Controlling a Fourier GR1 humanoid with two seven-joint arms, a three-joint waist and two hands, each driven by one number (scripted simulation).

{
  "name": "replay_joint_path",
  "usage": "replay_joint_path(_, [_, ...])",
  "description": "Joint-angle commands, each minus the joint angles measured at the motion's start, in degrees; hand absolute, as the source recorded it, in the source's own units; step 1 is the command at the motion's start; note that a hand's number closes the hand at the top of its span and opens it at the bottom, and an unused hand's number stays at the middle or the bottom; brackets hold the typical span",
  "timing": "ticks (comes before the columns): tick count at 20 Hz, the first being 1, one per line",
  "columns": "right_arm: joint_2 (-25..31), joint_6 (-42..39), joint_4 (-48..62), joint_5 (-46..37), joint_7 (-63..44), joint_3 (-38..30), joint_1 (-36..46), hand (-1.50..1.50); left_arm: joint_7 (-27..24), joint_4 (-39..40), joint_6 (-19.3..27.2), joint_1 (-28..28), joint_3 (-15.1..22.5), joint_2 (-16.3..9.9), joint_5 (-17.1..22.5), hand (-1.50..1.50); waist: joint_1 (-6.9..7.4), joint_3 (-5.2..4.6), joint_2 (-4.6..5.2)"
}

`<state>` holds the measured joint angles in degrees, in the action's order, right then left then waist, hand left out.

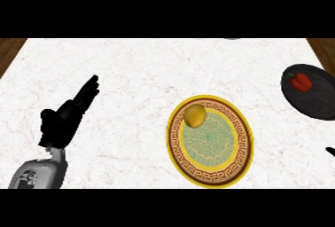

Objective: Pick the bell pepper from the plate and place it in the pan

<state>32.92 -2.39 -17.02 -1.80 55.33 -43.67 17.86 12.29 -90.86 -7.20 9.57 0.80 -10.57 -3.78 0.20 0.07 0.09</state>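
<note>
A red bell pepper point(300, 81) lies inside the dark pan point(314, 99) at the right edge of the counter. The patterned plate point(211, 166) with a yellow rim sits in the middle; a yellow round fruit point(194, 116) rests on its upper left part. My left hand point(65, 117) is at the left, open, fingers straight and pointing up toward the far side, holding nothing. Of my right hand only a small black tip point(331, 151) shows at the right edge, below the pan.
The white marble counter point(131, 66) runs across the view, with brown wood strips at the far left and right corners. A small grey object point(233, 38) peeks in at the top edge.
</note>
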Motion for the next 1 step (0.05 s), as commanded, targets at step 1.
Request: replay_joint_path(1, [-1.2,0.3,-2.4,2.7,1.7,1.1,-3.1,-1.5,-5.3,5.1,-0.3,-0.7,-0.7,0.7,-1.4,0.0,-0.24,-0.06,-0.05])
